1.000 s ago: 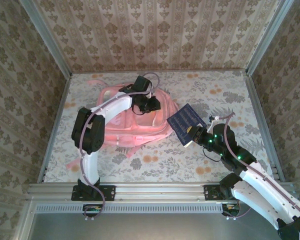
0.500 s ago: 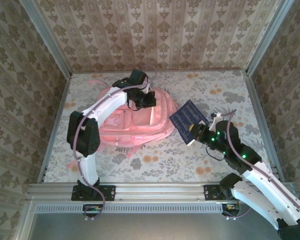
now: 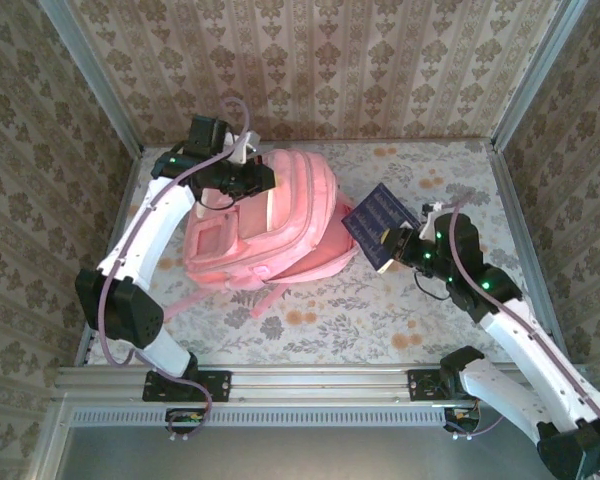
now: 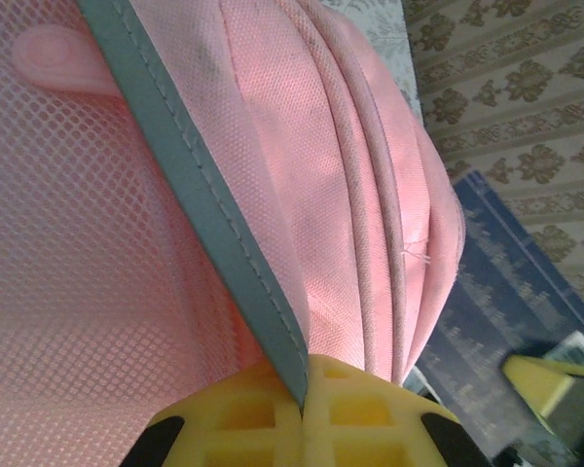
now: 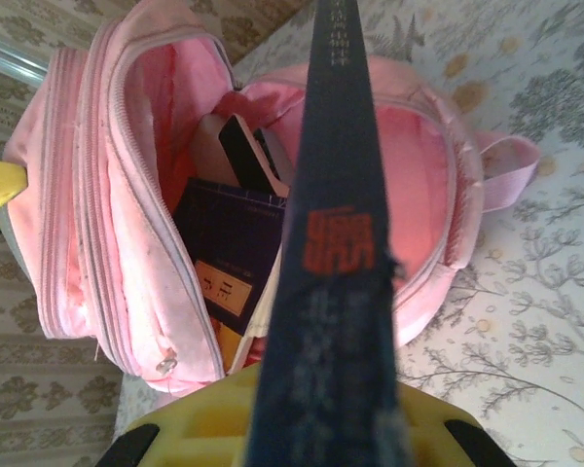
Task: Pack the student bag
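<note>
Partway: student bag point(image 3: 270, 225), centre-left in the top view on the desk point(image 3: 380, 310), already holds a dark booklet point(image 5: 224, 263); left end effector point(image 4: 304, 389) clamps the bag's edge, and right end effector point(image 3: 400, 248) grips a blue book point(image 3: 378, 222) just outside the open mouth, not yet inserted.

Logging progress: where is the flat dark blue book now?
Top view: the flat dark blue book is right of centre, in the right gripper, beside the large pink fabric backpack.

Soft, even, warm light; faint shadows. Close to the lens, the left tool point(image 4: 303, 413) seems slightly blurred.
</note>
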Available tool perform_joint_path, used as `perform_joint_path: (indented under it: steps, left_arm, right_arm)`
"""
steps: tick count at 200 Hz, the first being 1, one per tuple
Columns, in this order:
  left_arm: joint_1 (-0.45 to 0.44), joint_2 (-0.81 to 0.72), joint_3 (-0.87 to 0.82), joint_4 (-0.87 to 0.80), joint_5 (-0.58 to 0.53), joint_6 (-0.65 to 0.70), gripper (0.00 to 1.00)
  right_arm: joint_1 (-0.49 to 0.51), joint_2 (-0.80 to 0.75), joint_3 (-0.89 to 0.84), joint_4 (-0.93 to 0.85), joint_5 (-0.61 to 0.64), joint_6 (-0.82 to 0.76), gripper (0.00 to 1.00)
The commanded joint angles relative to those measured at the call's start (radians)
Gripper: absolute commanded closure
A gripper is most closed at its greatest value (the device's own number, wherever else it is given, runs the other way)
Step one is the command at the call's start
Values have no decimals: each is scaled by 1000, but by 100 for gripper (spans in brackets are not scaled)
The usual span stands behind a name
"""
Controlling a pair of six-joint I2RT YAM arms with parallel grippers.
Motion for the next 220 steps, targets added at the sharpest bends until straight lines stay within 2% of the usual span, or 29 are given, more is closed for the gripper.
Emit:
perform_joint_path:
  steps: [1,37,64,85,109,126,150,156,169,177,197,220]
  left_arm:
    - [22,-84,0,98,190,-28,100]
    - [39,-104,-18,138,275,-45,100]
    - [42,-130,-39,197,316,-79,100]
    - [44,-151,-46,214,328,-94,100]
    - [53,-171,-55,228,338,-106,100]
    - [62,-183,-63,234,343,-111,100]
    - [68,-192,-74,239,350,-110,100]
    - [70,-193,-76,238,348,-109,100]
    - [76,-194,-83,240,343,-112,100]
    - [78,-192,-86,243,340,-116,100]
    - [82,-185,-92,246,333,-122,100]
    - [83,-184,-97,241,321,-119,100]
  right_arm:
    - [-29,64,3,212,-232,18,100]
    - [-32,240,11,484,-446,82,100]
    - [-31,410,29,677,-509,158,100]
    - [-14,588,96,803,-608,197,100]
    - [56,786,230,818,-682,210,100]
    - [121,904,339,773,-637,213,100]
    - [210,1028,484,658,-456,212,100]
    - [232,1057,529,604,-410,204,94]
    - [264,1117,630,456,-315,176,64]
    - [274,1140,659,419,-278,169,53]
    - [273,1131,635,427,-224,178,34]
    - [249,1068,573,437,-212,152,17]
